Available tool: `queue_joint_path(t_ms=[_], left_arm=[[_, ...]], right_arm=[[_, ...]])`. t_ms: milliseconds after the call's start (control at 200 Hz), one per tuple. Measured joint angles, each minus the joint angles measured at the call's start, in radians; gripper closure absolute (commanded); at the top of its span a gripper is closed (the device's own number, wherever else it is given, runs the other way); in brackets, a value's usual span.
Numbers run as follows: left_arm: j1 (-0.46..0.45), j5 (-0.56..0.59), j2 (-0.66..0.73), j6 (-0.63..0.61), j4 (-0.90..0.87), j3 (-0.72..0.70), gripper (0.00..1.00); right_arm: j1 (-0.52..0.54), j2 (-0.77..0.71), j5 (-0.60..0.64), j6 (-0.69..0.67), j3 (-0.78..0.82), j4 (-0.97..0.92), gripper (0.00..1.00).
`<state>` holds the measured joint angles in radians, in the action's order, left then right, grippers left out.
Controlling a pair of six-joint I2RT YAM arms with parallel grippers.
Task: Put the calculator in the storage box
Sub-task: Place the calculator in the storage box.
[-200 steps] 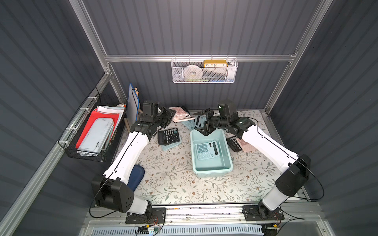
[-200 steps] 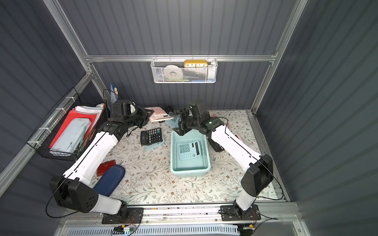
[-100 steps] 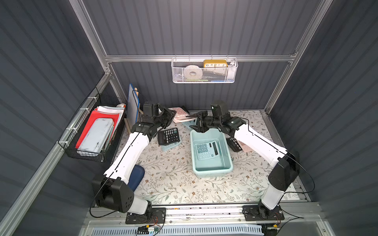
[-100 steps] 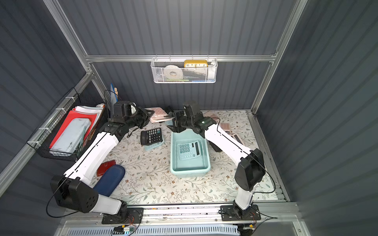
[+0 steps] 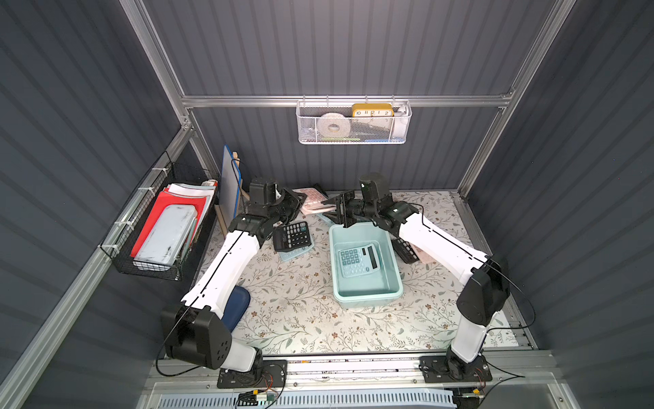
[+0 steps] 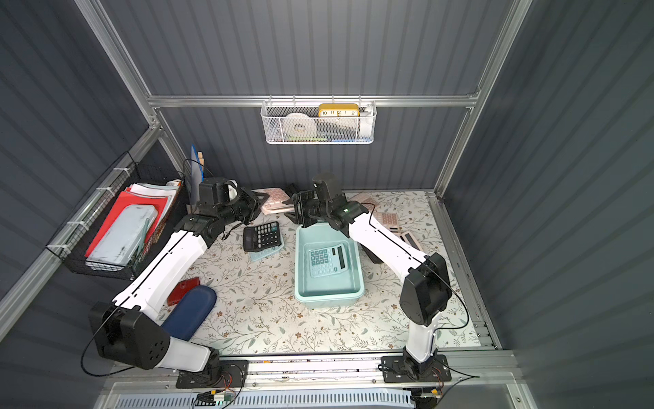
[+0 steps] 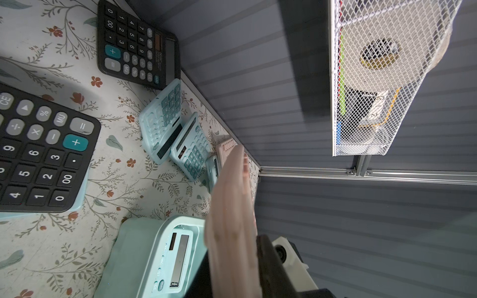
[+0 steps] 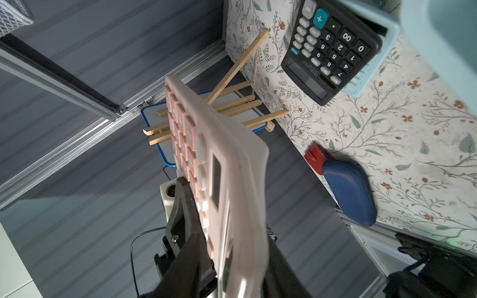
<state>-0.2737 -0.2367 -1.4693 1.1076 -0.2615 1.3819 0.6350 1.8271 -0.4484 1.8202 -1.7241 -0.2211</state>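
A pink calculator point(image 5: 312, 199) hangs in the air near the back wall, held at both ends. My left gripper point(image 5: 299, 205) is shut on one end, where the left wrist view shows the calculator point(image 7: 232, 219) edge-on between the jaws. My right gripper point(image 5: 327, 205) is shut on the other end, with a finger on the key side of the calculator point(image 8: 219, 154) and one behind it. The mint-blue storage box point(image 5: 368, 299) stands just in front of the right gripper and holds a mint calculator point(image 5: 357, 262).
A black calculator point(image 5: 293, 235) lies on a mint one left of the box. More calculators lie along the back point(image 7: 160, 121) and right of the box point(image 5: 407, 249). A navy case point(image 8: 348, 191), a wooden easel board point(image 8: 214, 111), a black wire basket point(image 5: 159, 230) and a white mesh basket point(image 5: 354, 124) surround the mat.
My right gripper has swung left and toward the back wall, up to the pink calculator, and its jaws have closed on it. The left arm has held still.
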Motion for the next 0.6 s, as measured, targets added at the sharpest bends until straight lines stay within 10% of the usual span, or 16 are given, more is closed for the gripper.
queue_joint_path(t_ms=[345, 600], left_arm=[[-0.002, -0.002, 0.000, 0.007, 0.021, -0.006, 0.78], [-0.002, -0.001, 0.001, 0.013, 0.030, -0.011, 0.08]], right_arm=[[0.001, 0.000, -0.002, -0.025, 0.000, -0.005, 0.87], [-0.007, 0.000, 0.001, -0.049, 0.008, -0.034, 1.00]])
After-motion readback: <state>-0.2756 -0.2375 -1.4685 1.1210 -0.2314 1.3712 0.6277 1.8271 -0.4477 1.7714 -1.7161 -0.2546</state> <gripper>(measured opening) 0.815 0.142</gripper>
